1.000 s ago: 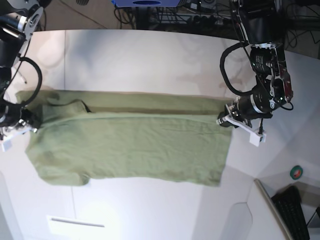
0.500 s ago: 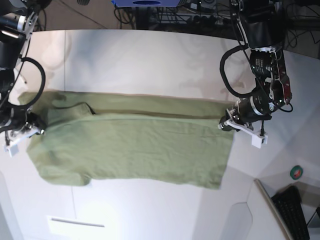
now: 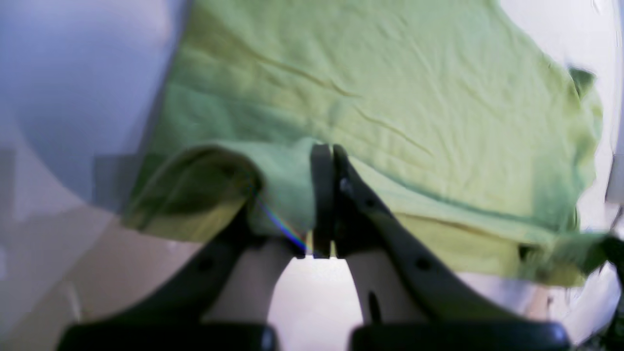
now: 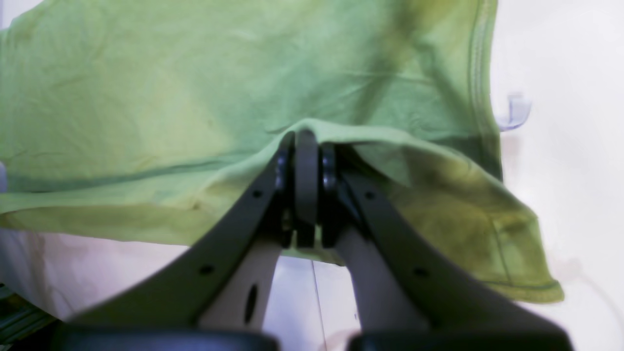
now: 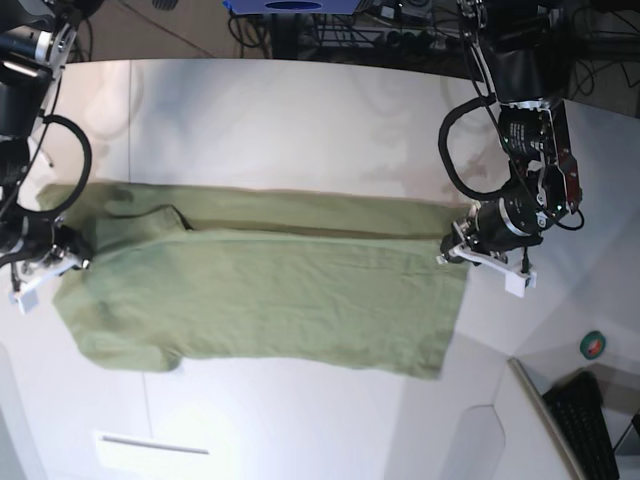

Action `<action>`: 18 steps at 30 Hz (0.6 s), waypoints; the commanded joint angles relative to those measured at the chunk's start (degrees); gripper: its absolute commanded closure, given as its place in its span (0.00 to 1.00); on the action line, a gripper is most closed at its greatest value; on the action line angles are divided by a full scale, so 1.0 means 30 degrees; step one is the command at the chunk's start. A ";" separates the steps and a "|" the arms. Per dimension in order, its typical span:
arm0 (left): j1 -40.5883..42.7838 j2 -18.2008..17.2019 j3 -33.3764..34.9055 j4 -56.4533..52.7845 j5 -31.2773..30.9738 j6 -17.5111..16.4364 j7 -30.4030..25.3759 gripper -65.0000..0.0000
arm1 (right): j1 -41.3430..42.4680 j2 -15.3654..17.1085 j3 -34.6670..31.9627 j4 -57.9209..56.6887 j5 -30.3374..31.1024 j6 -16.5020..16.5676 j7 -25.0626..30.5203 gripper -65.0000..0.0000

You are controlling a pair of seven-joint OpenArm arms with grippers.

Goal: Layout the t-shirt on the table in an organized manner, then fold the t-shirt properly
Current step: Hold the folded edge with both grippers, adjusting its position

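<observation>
The olive-green t-shirt [image 5: 270, 285] lies spread lengthwise across the white table [image 5: 290, 120], with one long edge folded over. My left gripper [image 5: 450, 248] is shut on the shirt's right end; in the left wrist view the gripper [image 3: 324, 151] pinches a raised fold of the t-shirt [image 3: 390, 97]. My right gripper [image 5: 72, 258] is shut on the shirt's left end near the sleeve; in the right wrist view the gripper [image 4: 306, 139] pinches the cloth [image 4: 170, 97], which drapes down on both sides.
A green tape roll [image 5: 594, 345] and a black keyboard [image 5: 590, 425] sit at the lower right, off the table's curved edge. Cables and a blue box [image 5: 290, 6] lie beyond the far edge. A pale strip [image 5: 150, 444] lies near the front left.
Both grippers have shifted slightly toward the near side, carrying the shirt's ends with them. The folded-over edge has moved a little further over the shirt body.
</observation>
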 commanded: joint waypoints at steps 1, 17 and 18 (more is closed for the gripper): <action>-0.0387 -0.0176 -0.0016 0.0301 -0.0265 0.0041 -0.0331 1.00 | 0.0536 0.0325 0.0012 0.0283 0.0308 -0.0008 0.0376 1.00; -0.0416 -0.0176 -0.0016 0.0243 -0.0265 0.0099 -0.0653 1.00 | 0.0624 0.0296 0.0012 0.0283 0.0308 0.0022 0.0376 1.00; -0.0416 -0.0176 -0.0016 0.0155 -0.0265 0.0099 -0.0917 1.00 | 0.0624 0.0296 0.0012 0.0283 0.0308 0.0022 0.0376 1.00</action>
